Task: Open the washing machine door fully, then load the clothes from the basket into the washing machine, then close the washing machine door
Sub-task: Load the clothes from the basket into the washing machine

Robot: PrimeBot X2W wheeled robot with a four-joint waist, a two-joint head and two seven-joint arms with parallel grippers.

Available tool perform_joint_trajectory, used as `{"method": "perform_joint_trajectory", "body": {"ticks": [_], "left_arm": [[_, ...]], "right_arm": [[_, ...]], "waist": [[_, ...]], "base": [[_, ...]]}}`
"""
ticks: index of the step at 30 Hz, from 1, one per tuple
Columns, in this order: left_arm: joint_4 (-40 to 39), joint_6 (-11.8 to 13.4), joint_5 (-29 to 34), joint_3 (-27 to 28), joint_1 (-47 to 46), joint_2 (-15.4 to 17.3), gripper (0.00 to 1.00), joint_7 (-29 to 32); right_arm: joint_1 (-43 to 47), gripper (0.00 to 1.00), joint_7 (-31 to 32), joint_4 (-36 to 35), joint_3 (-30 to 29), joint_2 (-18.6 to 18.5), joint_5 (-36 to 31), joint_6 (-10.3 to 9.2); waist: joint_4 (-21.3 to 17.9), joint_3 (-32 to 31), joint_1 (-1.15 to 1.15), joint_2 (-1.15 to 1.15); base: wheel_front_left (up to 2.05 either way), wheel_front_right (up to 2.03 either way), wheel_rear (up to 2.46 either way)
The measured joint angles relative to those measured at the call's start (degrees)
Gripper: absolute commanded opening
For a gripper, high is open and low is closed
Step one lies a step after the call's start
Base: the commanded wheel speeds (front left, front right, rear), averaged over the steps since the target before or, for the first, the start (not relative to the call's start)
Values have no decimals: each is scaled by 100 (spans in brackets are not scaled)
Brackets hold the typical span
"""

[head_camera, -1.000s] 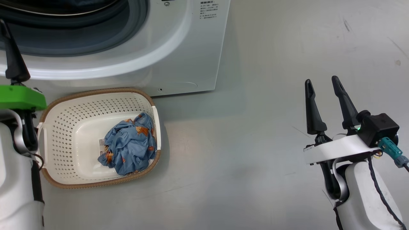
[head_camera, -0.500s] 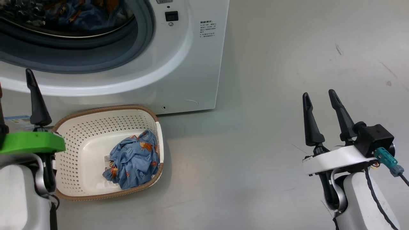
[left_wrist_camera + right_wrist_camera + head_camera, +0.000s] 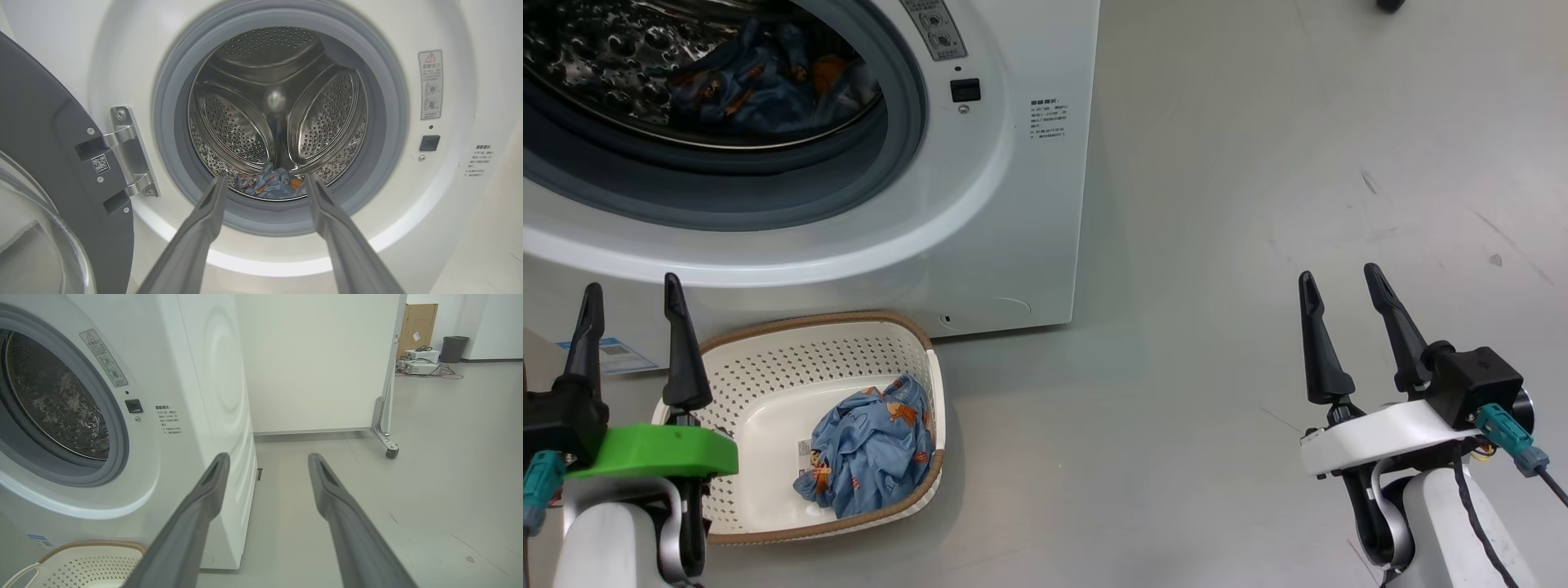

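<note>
The washing machine [image 3: 1013, 204] stands open, its door [image 3: 41, 163] swung out to the left on a metal hinge [image 3: 130, 151]. Light-blue printed clothes [image 3: 752, 90] lie in the bottom of the steel drum [image 3: 278, 110]. More of the clothes [image 3: 866, 445] sit bunched in the right end of the basket [image 3: 768, 367], on the floor before the machine. My left gripper [image 3: 632, 286] is open and empty over the basket's left end, facing the drum opening. My right gripper [image 3: 1339, 273] is open and empty over bare floor, well right of the machine.
A white partition panel on a castor [image 3: 388, 449] stands behind the machine's right side. Beyond it are a cardboard box [image 3: 421, 326], a grey bin [image 3: 453, 349] and cabled equipment [image 3: 421, 367]. The grey floor [image 3: 1217, 367] stretches to the right of the basket.
The head view has tilted up, so more of the drum and the clothes in it show. My left gripper has drawn back from the machine's opening, both fingers in view. The right gripper keeps its pose.
</note>
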Motion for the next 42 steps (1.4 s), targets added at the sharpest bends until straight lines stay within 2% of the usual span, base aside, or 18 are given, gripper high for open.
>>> {"method": "perform_joint_trajectory", "body": {"ticks": [22,42], "left_arm": [[-345,71,77,-165,1070,-23,100,1],[-532,145,56,-259,1395,-32,100,4]], "right_arm": [[282,100,0,-38,-16,-1,0,1],[512,100,0,-55,-36,-1,-1,1]], "waist": [[29,-368,0,0],[45,-524,0,0]], "base": [[0,0,0],[0,0,0]]}}
